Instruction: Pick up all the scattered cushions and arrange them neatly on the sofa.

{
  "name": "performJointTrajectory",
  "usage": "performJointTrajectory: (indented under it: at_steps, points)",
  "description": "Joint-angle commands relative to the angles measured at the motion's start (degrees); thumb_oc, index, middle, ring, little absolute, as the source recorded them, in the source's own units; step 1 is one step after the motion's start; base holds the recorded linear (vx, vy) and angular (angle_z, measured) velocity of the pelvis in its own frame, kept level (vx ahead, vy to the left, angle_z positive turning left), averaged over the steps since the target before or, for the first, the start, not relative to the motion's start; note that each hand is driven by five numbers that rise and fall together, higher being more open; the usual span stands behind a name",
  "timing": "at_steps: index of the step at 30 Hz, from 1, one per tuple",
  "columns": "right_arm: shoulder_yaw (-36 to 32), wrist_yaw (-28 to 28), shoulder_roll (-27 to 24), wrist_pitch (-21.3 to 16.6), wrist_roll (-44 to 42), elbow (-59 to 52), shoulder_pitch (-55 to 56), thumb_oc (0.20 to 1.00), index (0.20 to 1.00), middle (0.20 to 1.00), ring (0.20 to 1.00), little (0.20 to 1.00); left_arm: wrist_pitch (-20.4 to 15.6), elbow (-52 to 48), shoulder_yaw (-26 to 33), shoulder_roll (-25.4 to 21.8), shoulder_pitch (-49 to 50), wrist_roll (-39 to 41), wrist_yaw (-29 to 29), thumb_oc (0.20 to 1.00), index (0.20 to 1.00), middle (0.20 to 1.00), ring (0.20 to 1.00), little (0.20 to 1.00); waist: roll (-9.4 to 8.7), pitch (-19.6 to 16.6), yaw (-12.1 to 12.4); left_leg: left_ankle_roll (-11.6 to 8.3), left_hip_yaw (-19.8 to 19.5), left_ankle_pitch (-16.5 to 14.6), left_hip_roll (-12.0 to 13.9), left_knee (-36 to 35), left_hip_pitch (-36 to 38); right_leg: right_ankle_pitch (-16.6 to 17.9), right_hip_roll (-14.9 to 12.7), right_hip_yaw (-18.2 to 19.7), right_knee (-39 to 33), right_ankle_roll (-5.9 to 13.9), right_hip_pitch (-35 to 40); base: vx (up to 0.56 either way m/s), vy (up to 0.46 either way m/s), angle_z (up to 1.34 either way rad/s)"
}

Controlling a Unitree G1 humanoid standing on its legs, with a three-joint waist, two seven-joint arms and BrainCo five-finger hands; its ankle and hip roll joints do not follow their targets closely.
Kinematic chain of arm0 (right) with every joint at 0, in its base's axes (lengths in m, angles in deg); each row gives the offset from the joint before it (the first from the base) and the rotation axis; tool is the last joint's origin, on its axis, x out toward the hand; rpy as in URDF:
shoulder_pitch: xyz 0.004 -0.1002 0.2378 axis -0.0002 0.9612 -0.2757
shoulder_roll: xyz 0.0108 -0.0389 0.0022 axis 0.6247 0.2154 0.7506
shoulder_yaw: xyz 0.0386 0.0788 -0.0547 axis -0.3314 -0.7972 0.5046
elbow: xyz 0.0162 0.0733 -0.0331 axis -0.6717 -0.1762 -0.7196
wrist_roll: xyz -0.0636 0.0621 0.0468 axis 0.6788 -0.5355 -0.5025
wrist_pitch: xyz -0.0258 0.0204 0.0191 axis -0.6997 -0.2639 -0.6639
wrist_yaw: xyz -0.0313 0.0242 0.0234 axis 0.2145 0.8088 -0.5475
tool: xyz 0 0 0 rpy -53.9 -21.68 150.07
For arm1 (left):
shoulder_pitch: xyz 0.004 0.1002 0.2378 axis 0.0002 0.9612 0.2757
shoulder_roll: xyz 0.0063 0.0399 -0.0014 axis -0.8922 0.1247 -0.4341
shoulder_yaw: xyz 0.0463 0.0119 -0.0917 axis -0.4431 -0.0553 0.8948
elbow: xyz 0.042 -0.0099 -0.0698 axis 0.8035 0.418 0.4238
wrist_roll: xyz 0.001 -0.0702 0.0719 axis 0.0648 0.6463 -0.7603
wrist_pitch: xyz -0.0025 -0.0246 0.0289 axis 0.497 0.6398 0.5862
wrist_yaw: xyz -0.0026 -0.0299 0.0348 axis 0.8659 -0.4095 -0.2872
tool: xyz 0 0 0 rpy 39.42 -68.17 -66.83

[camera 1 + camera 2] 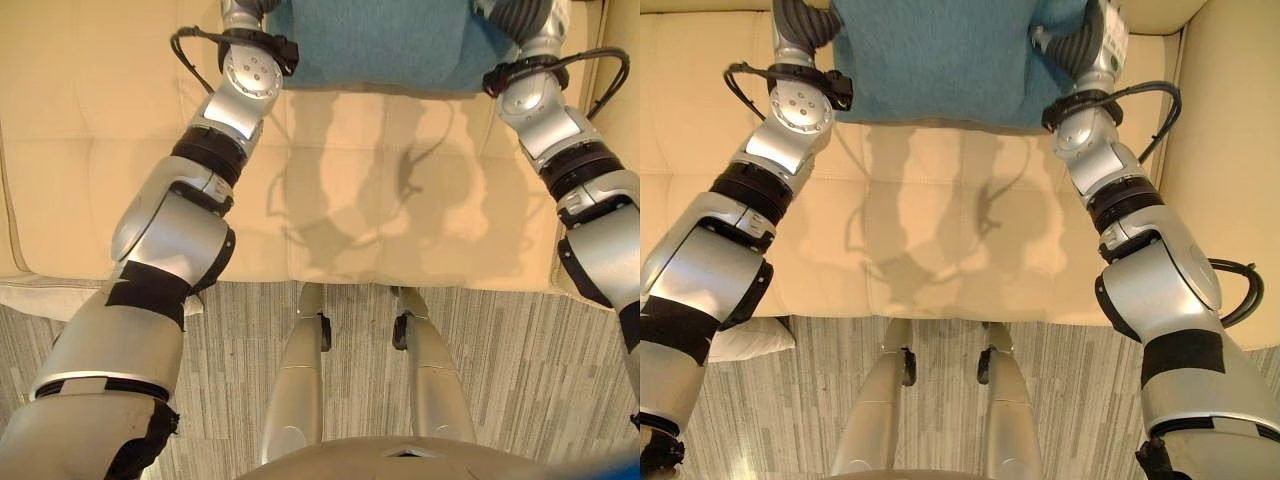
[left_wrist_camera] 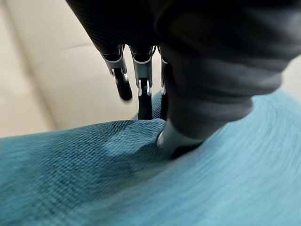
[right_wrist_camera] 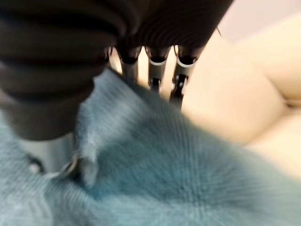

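Left hand (image 2: 188, 117) and right hand (image 3: 51, 108) each pinch one side of blue cushion (image 1: 940, 60), thumbs pressing fabric. Two-sided hold keeps it flat above sofa (image 1: 940, 220) for neat placing.

Cushion (image 1: 940, 60) held above the sofa (image 1: 940, 230) seat, toward its back, between both arms. Left robot hand (image 2: 188, 117) at the cushion's left edge, right robot hand (image 3: 51, 141) at its right edge. Another cushion (image 1: 750, 340) lay on the floor (image 1: 1060, 400), just before the sofa's front at left.
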Motion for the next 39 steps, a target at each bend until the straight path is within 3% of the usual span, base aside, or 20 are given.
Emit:
performJointTrajectory:
  at_steps: [1,5,9,11,12,14,15,16,17,18,23,25,29,32,34,39]
  points:
    - [-1.2,-2.3,5.2,-3.0,-0.6,-1.9,-2.0,1.000,1.000,1.000,1.000,1.000,-3.5,1.1,-1.9,5.5,-3.3,0.6,2.4,1.000,1.000,1.000,1.000,1.000,-1.64,-7.2,-0.3,-6.40,2.2,-3.6,-0.9,-2.2,3.6,9.2,1.4,-0.5,-14.1,3.97,3.0,0.00,0.000,0.00]
    - [-2.4,-2.7,5.7,-3.2,-0.9,-1.1,0.7,1.000,1.000,1.000,1.000,1.000,-2.9,1.7,-0.7,6.0,0.7,-0.1,3.3,1.000,1.000,1.000,1.000,1.000,-1.54,-7.1,-0.2,-6.51,1.9,-3.2,-0.8,-2.2,2.6,9.3,1.5,-0.6,-14.1,3.91,1.8,0.00,0.000,0.00]
    - [-5.7,-2.4,3.3,-3.4,-0.9,-2.9,6.3,1.000,1.000,1.000,1.000,1.000,-3.3,-1.7,2.7,2.0,8.1,-0.8,3.4,1.000,1.000,1.000,1.000,1.000,-1.61,-7.1,0.1,-6.70,1.5,-3.3,-0.9,-2.2,4.0,9.0,1.6,-1.1,-14.1,3.76,3.0,0.00,0.000,0.00]
    - [-9.9,-1.9,0.1,-3.6,0.4,-8.8,12.8,1.000,1.000,1.000,1.000,1.000,-3.9,-7.3,6.1,-2.1,15.5,-1.7,3.5,1.000,1.000,1.000,1.000,1.000,-1.80,-6.9,0.3,-6.86,1.5,-3.9,-0.9,-2.2,6.7,8.5,1.6,-1.7,-14.1,3.67,5.7,0.02,-0.044,0.06]
    - [-15.7,-2.4,-3.8,-3.7,3.7,-15.9,23.6,1.000,1.000,1.000,1.000,1.000,-4.9,-15.5,10.7,-4.5,25.7,-3.5,3.8,1.000,1.000,1.000,1.000,1.000,-2.10,-6.7,0.4,-7.02,1.6,-4.9,-1.0,-2.2,10.3,7.8,1.4,-2.6,-14.1,3.52,9.6,0.03,-0.045,0.10]
    - [-18.2,-2.9,-4.9,-3.8,4.7,-18.6,27.8,1.000,1.000,1.000,1.000,1.000,-5.2,-18.8,11.9,-5.1,29.6,-4.5,4.3,1.000,1.000,1.000,1.000,1.000,-2.29,-6.6,0.4,-7.04,1.7,-5.1,-1.1,-2.2,11.6,7.7,1.3,-2.8,-14.1,3.45,10.9,0.02,-0.030,0.25]
    - [-22.7,-4.0,-6.0,-4.2,6.5,-23.3,36.0,1.000,1.000,1.000,1.000,1.000,-5.9,-23.8,15.2,-5.7,37.0,-5.3,5.3,1.000,1.000,1.000,1.000,1.000,-2.59,-6.5,0.4,-7.05,2.0,-6.2,-0.9,-2.2,14.5,7.0,1.2,-3.3,-14.1,3.29,13.9,0.02,-0.023,0.39]
    - [-22.7,-4.0,-6.0,-4.2,6.5,-23.3,36.0,1.000,1.000,1.000,1.000,1.000,-5.9,-23.8,15.2,-5.7,37.0,-5.3,5.3,1.000,1.000,1.000,1.000,1.000,-2.59,-6.5,0.4,-7.05,2.0,-6.2,-0.9,-2.2,14.5,7.0,1.2,-3.3,-14.1,3.29,13.9,0.05,-0.032,0.41]
    - [-28.9,-5.8,-4.9,-4.7,8.7,-29.4,47.9,1.000,1.000,1.000,1.000,1.000,-6.1,-31.4,19.5,-4.6,47.8,-6.2,7.1,1.000,1.000,1.000,1.000,1.000,-3.10,-6.4,0.5,-6.91,2.2,-7.2,-0.9,-2.2,18.3,6.2,1.1,-4.0,-14.1,3.02,18.0,0.03,-0.024,0.29]
    - [-31.2,-6.7,-4.0,-4.9,9.1,-31.6,52.3,1.000,1.000,1.000,1.000,1.000,-6.1,-33.9,21.2,-3.7,52.4,-6.1,8.2,1.000,1.000,1.000,1.000,1.000,-3.39,-6.5,0.5,-6.85,2.3,-7.6,-0.9,-2.2,19.8,5.9,1.1,-4.2,-14.1,3.00,19.6,0.03,-0.016,0.20]
    - [-36.4,-13.8,2.2,-5.2,10.9,-37.8,70.8,1.000,1.000,1.000,1.000,1.000,-4.1,-40.1,28.1,0.8,74.4,-3.8,16.0,1.000,1.000,1.000,1.000,1.000,-4.00,-7.1,1.0,-5.78,3.4,-8.9,-0.3,-2.2,27.6,4.1,0.7,-5.2,-14.1,2.36,28.1,0.05,0.006,0.13]
    - [-35.1,-17.4,4.5,-5.4,10.8,-36.5,76.1,1.000,1.000,1.000,1.000,1.000,-2.4,-38.1,28.5,1.2,81.6,-5.0,19.7,1.000,1.000,1.000,1.000,1.000,-3.79,-7.5,1.6,-5.04,3.8,-9.6,-0.2,-2.2,31.9,3.2,0.4,-5.6,-14.1,2.19,32.3,0.07,0.052,0.15]
    - [-31.1,-20.6,6.4,-5.3,12.5,-30.0,78.6,1.000,1.000,1.000,1.000,1.000,-0.4,-29.2,27.5,2.1,85.9,-9.4,22.2,1.000,1.000,1.000,1.000,1.000,-3.58,-7.9,2.4,-4.09,4.6,-10.7,0.1,-2.2,37.4,2.1,0.3,-6.2,-14.1,1.72,37.8,0.01,0.055,0.05]
    - [-28.4,-21.8,8.5,-4.8,13.2,-21.6,78.7,1.000,1.000,1.000,1.000,1.000,0.5,-18.9,27.0,4.0,86.3,-12.2,22.9,1.000,1.000,1.000,1.000,1.000,-3.58,-8.4,2.9,-3.51,5.2,-11.5,-0.2,-2.2,40.5,1.4,0.4,-6.3,-14.1,1.47,41.1,-0.01,0.091,-0.06]
    - [-26.7,-21.9,11.8,-3.6,14.5,-8.2,79.0,1.000,1.000,1.000,1.000,1.000,2.2,-0.8,28.7,7.4,85.4,-16.7,23.0,1.000,1.000,1.000,1.000,1.000,-3.68,-9.7,3.8,-2.71,5.7,-13.3,-0.8,-2.2,44.4,0.8,0.2,-6.1,-14.1,1.43,44.6,-0.02,0.172,-0.07]
    - [-28.2,-21.5,13.8,-2.0,13.8,2.8,79.1,1.000,1.000,1.000,1.000,1.000,3.9,10.1,31.3,8.4,84.5,-18.8,23.8,1.000,1.000,1.000,1.000,1.000,-3.96,-9.4,5.7,-1.39,4.3,-14.3,-2.3,-2.2,47.4,1.1,-0.3,-5.4,-14.1,1.57,47.1,-0.02,0.104,-0.13]
